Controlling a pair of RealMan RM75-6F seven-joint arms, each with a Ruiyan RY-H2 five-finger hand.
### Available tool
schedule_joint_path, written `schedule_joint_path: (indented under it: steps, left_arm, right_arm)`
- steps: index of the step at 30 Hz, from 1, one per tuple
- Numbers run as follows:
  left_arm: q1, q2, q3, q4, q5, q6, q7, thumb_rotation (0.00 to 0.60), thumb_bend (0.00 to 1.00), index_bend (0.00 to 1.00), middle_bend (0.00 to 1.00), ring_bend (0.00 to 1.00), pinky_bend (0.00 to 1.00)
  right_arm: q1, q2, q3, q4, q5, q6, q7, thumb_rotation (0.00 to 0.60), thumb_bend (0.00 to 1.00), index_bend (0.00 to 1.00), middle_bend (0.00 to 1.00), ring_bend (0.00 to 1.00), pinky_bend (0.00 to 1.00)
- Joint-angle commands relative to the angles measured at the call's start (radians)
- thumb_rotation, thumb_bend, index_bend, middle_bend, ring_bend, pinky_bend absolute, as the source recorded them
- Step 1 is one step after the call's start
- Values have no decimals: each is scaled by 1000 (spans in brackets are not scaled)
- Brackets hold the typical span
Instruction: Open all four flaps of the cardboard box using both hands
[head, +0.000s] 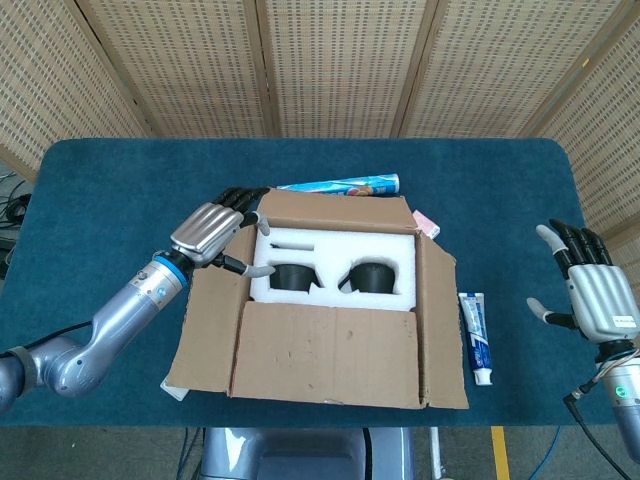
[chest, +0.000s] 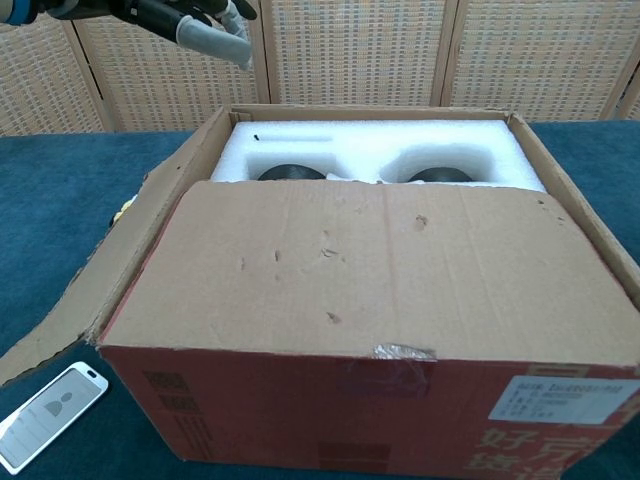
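Observation:
The cardboard box (head: 330, 395) stands mid-table with a white foam insert (head: 335, 262) showing inside. Its back flap (head: 335, 207) leans outward behind it. The left flap (head: 208, 315) slopes out to the side and the right flap (head: 440, 330) stands nearly upright. The near flap (chest: 380, 270) lies over the front half of the opening. My left hand (head: 215, 232) hovers over the back-left corner, fingers spread, holding nothing; it also shows in the chest view's top left (chest: 190, 20). My right hand (head: 590, 290) is open, far right of the box, touching nothing.
A colourful tube (head: 340, 186) lies behind the box and a small pink item (head: 427, 224) lies at its back right. A toothpaste tube (head: 478, 335) lies to the right. A white phone (chest: 50, 415) lies under the left flap's tip. Wicker screens stand behind the blue table.

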Motion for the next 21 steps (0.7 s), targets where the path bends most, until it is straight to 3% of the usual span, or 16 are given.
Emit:
schedule_joint_path:
  steps: [1,12,21]
  left_arm:
    - [8,16,15,-24,15,-25,-41,175,107,390,0,0,0]
    - [-5,43,48,-60,55,-84,-113,134,81,425,0,0,0]
    - [-2,33,114,-95,151,-30,-43,134,66,431,0,0,0]
  right_arm:
    - [-2,0,0,0,-1,2,2,600,260,71,33,0,0]
    - [-13,2,-4,2,-6,13,15,600,260,71,33,0,0]
    - [-23,6,-7,7,-13,20,35,600,260,71,33,0,0]
